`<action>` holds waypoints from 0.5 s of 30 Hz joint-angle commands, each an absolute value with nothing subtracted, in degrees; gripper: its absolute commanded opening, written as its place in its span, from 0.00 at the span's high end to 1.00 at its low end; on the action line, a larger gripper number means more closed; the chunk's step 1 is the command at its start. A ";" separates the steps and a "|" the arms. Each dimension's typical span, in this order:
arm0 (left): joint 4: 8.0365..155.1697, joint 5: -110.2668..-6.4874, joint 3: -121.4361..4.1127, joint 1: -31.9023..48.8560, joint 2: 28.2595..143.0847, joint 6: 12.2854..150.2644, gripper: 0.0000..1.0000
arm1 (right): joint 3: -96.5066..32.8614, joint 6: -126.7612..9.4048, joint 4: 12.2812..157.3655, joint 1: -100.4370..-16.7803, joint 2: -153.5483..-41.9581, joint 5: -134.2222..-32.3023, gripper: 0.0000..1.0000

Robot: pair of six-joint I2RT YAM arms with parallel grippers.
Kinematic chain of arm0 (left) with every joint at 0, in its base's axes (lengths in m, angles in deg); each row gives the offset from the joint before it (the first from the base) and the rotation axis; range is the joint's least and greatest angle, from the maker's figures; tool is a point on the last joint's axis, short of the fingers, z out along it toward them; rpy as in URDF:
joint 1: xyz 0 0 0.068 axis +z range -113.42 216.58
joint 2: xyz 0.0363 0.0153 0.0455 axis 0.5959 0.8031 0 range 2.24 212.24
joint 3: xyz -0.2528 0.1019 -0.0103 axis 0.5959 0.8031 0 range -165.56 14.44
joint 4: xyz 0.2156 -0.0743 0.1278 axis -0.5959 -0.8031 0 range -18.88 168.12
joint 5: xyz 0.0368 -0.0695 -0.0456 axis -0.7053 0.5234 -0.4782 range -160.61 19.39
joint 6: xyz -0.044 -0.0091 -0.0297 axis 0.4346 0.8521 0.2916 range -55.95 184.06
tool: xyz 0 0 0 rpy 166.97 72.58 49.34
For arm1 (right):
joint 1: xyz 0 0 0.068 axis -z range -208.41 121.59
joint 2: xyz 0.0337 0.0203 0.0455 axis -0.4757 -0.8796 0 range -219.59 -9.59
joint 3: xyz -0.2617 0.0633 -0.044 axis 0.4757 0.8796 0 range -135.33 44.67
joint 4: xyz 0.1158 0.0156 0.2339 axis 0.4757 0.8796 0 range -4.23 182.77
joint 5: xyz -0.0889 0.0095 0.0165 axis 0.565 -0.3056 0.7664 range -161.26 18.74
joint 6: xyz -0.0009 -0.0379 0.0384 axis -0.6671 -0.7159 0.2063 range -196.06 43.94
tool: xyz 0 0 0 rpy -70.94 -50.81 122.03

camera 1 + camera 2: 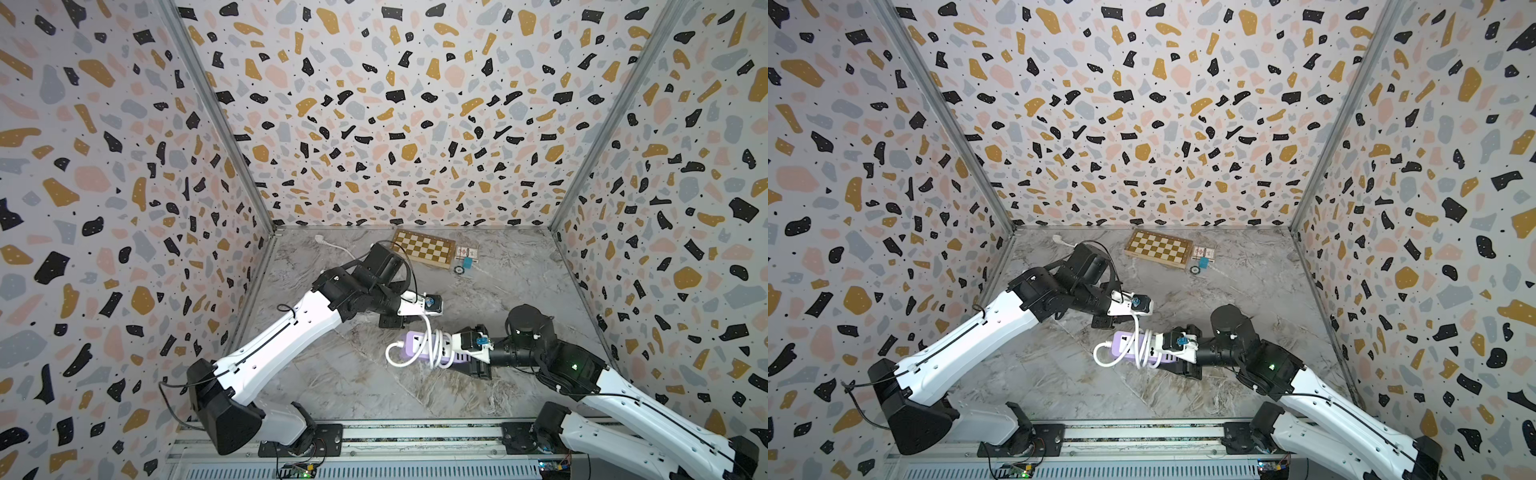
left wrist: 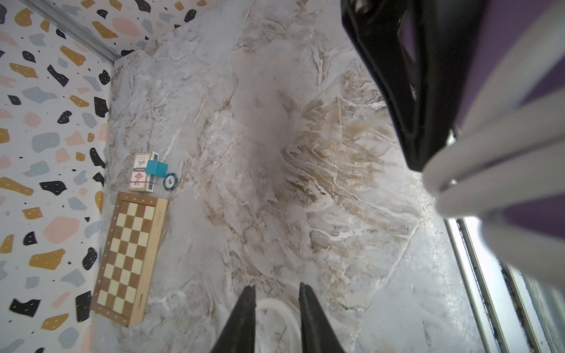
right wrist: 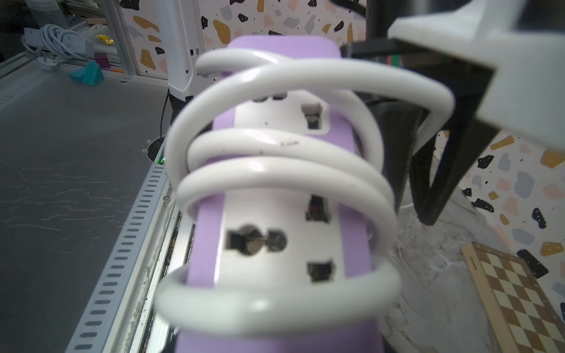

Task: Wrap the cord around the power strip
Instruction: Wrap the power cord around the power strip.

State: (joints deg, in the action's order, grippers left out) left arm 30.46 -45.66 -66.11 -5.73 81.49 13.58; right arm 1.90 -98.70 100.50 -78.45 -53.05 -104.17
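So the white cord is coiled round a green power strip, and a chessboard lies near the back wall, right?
Not quite: the power strip is purple, not green, as the right wrist view shows. The rest holds: the white cord is coiled round it, and a chessboard lies near the back wall.

The marble-patterned table [image 1: 519,291] carries a chessboard [image 1: 424,248] near the back wall. A card box [image 1: 466,250] lies just beside it, with a teal block [image 1: 468,262] and a chip [image 1: 459,269] close against the box. The cord [image 1: 338,248] ends in a plug [image 1: 319,239] lying near the back left corner.
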 commanded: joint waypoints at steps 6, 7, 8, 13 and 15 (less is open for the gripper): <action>54.50 -32.53 -52.76 -2.70 79.23 27.04 0.61 | 2.37 -98.27 92.51 -79.07 -51.44 -109.72 1.00; 56.50 -31.99 -51.48 -2.37 79.12 28.26 0.61 | 2.52 -98.06 91.84 -79.08 -51.27 -110.17 1.00; 57.98 -31.61 -50.45 -2.02 79.14 29.21 0.60 | 2.65 -97.64 91.09 -79.11 -51.10 -110.36 1.00; 63.85 -29.30 -45.66 0.26 79.41 33.04 0.60 | 3.51 -95.07 86.88 -78.21 -49.45 -112.31 1.00; 66.00 -28.47 -44.00 0.95 79.77 34.37 0.60 | 4.26 -93.07 83.94 -77.48 -48.69 -113.02 1.00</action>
State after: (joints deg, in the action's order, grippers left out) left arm 58.74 -31.43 -45.76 -0.15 80.24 30.34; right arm 4.72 -95.77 93.15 -78.05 -51.15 -108.87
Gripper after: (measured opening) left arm 0.400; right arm 0.528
